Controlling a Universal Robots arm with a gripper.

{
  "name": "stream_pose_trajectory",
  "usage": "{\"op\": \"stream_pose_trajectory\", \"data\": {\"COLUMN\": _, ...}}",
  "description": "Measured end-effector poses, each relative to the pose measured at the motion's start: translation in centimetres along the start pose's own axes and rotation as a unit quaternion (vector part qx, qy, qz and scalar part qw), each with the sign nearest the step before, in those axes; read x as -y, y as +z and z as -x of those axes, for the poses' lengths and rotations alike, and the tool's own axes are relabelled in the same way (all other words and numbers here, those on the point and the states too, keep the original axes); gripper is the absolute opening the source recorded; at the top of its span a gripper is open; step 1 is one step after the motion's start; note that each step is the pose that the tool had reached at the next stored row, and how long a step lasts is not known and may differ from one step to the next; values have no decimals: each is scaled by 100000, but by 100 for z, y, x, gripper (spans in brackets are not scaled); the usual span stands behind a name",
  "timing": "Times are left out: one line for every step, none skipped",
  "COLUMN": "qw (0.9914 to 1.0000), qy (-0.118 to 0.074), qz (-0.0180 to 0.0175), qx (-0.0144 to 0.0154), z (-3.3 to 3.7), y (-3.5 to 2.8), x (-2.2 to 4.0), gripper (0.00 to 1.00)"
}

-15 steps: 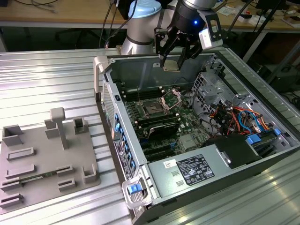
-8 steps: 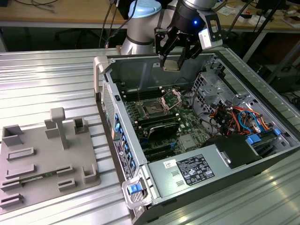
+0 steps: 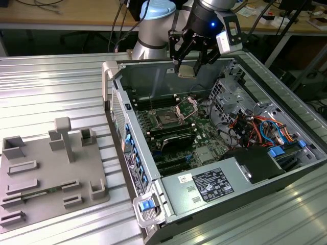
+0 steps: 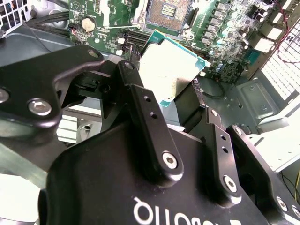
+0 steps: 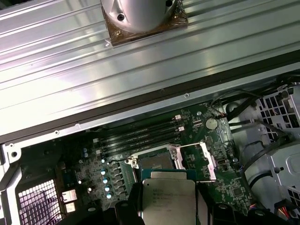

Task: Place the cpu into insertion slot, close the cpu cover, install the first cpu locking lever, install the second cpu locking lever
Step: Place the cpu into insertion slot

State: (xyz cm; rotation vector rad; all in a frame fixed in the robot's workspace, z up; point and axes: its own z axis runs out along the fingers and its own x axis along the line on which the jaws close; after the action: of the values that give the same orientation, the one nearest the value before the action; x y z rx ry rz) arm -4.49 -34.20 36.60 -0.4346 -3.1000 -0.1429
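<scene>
My gripper (image 3: 187, 65) is shut on the cpu (image 3: 186, 69), a flat square chip with a silvery top and a green rim. It hangs tilted above the open computer case, near the back wall. In both wrist views the cpu (image 4: 171, 70) (image 5: 168, 197) sits between the black fingers (image 4: 145, 117). The insertion slot (image 3: 166, 118) (image 5: 153, 163) (image 4: 164, 9) lies open on the green motherboard, below the chip and a little toward the exterior view's left. The cpu cover (image 3: 187, 106) (image 5: 197, 161) stands swung up beside the slot. I can make out the locking levers.
Long black memory slots (image 5: 140, 136) run beside the socket. A power supply (image 3: 209, 185), a bundle of coloured cables (image 3: 258, 127) and a drive cage (image 3: 227, 94) fill the case at the exterior view's right. A grey fixture plate (image 3: 51, 173) lies on the ribbed metal table (image 3: 46, 87).
</scene>
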Motion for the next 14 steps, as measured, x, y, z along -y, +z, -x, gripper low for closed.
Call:
{"op": "stream_pose_trajectory", "data": {"qw": 100000, "qy": 54, "qz": 0, "qx": 4, "z": 0, "y": 0, "x": 0, "gripper": 55}}
{"op": "stream_pose_trajectory", "data": {"qw": 100000, "qy": 141, "qz": 4, "qx": 14, "z": 0, "y": 0, "x": 0, "gripper": 55}}
{"op": "stream_pose_trajectory", "data": {"qw": 100000, "qy": 196, "qz": 7, "qx": 17, "z": 0, "y": 0, "x": 0, "gripper": 55}}
{"op": "stream_pose_trajectory", "data": {"qw": 100000, "qy": 249, "qz": 5, "qx": 22, "z": 0, "y": 0, "x": 0, "gripper": 55}}
{"op": "stream_pose_trajectory", "data": {"qw": 100000, "qy": 308, "qz": 6, "qx": 27, "z": 0, "y": 0, "x": 0, "gripper": 55}}
{"op": "stream_pose_trajectory", "data": {"qw": 99999, "qy": 365, "qz": 9, "qx": 34, "z": 0, "y": 1, "x": 0, "gripper": 55}}
{"op": "stream_pose_trajectory", "data": {"qw": 99999, "qy": 419, "qz": 11, "qx": 38, "z": 0, "y": 1, "x": 0, "gripper": 55}}
{"op": "stream_pose_trajectory", "data": {"qw": 99999, "qy": 482, "qz": 11, "qx": 43, "z": 0, "y": 1, "x": 0, "gripper": 55}}
{"op": "stream_pose_trajectory", "data": {"qw": 99999, "qy": 544, "qz": 12, "qx": 49, "z": 0, "y": 1, "x": 0, "gripper": 55}}
{"op": "stream_pose_trajectory", "data": {"qw": 99998, "qy": 600, "qz": 16, "qx": 55, "z": 0, "y": 1, "x": 0, "gripper": 55}}
{"op": "stream_pose_trajectory", "data": {"qw": 99998, "qy": 668, "qz": 19, "qx": 62, "z": 0, "y": 1, "x": 0, "gripper": 55}}
{"op": "stream_pose_trajectory", "data": {"qw": 99997, "qy": 720, "qz": 19, "qx": 66, "z": 0, "y": 1, "x": 0, "gripper": 55}}
{"op": "stream_pose_trajectory", "data": {"qw": 99997, "qy": 810, "qz": 18, "qx": 73, "z": 0, "y": 1, "x": 0, "gripper": 55}}
{"op": "stream_pose_trajectory", "data": {"qw": 99996, "qy": 880, "qz": 22, "qx": 80, "z": 0, "y": 1, "x": 0, "gripper": 55}}
